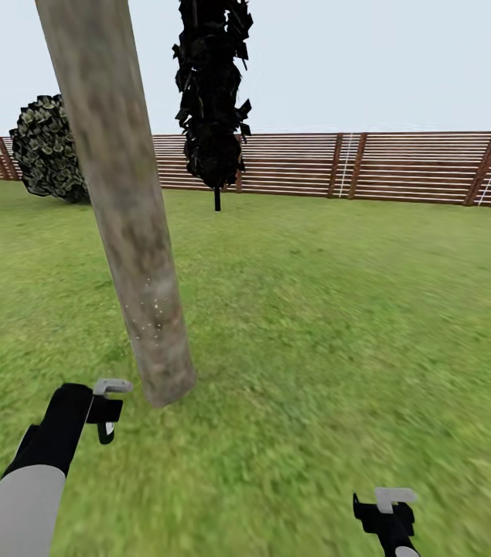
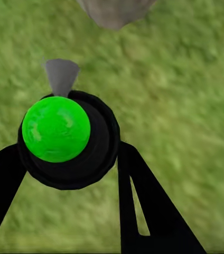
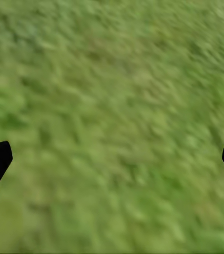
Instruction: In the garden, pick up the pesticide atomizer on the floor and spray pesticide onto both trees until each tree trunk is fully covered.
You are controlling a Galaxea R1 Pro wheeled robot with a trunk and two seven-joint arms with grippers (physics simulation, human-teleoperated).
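My left gripper [image 2: 70,174] has its jaws clamped on the pesticide atomizer [image 2: 64,135], whose green cap and grey nozzle face the tree trunk [image 1: 125,209]. In the head view that mottled beige-grey trunk rises at about 11 o'clock, its base on the lawn [image 1: 338,309] just beside my left gripper [image 1: 106,414], with faint pale specks low on the bark. My right gripper [image 1: 388,514] hangs at 5 o'clock over grass, jaws spread wide and empty. A slatted wooden fence [image 1: 415,166] runs along 12 to 3 o'clock, with a near-black conifer [image 1: 213,93] before it and a round shrub [image 1: 44,147] at 10 o'clock.
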